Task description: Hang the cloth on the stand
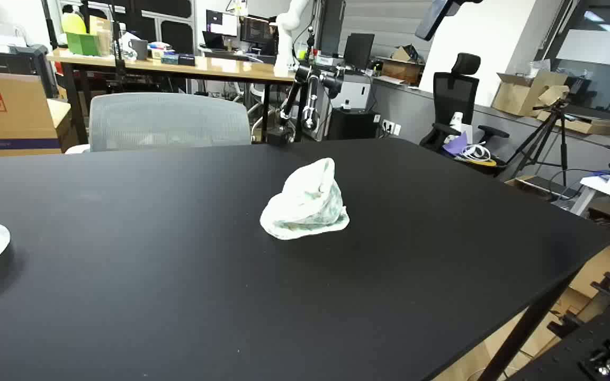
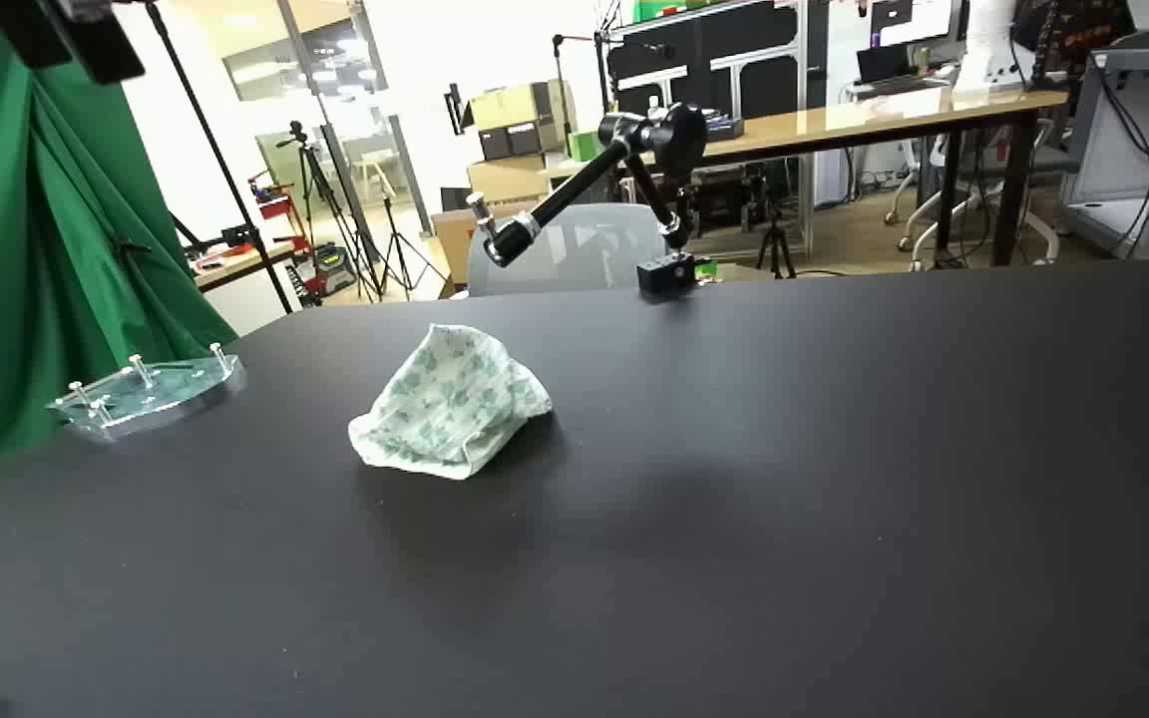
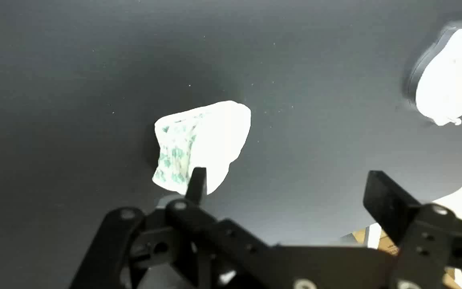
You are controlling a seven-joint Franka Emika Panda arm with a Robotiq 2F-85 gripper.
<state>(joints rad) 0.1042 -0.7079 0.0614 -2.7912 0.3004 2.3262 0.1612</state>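
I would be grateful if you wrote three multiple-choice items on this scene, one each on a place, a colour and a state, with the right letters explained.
1. Where is the cloth relative to the table?
A. Hanging off its edge
B. Underneath it
C. On top of it

2. What colour is the cloth's print?
A. Green
B. Red
C. Purple

3. What state is the tool in?
A. Shut on the cloth
B. Open, holding nothing
C. Shut, holding nothing

Right letters:
1 C: both exterior views show the cloth resting on the tabletop.
2 A: green marks show on the white fabric.
3 B: in the wrist view its fingers stand wide apart with nothing gripped between them.
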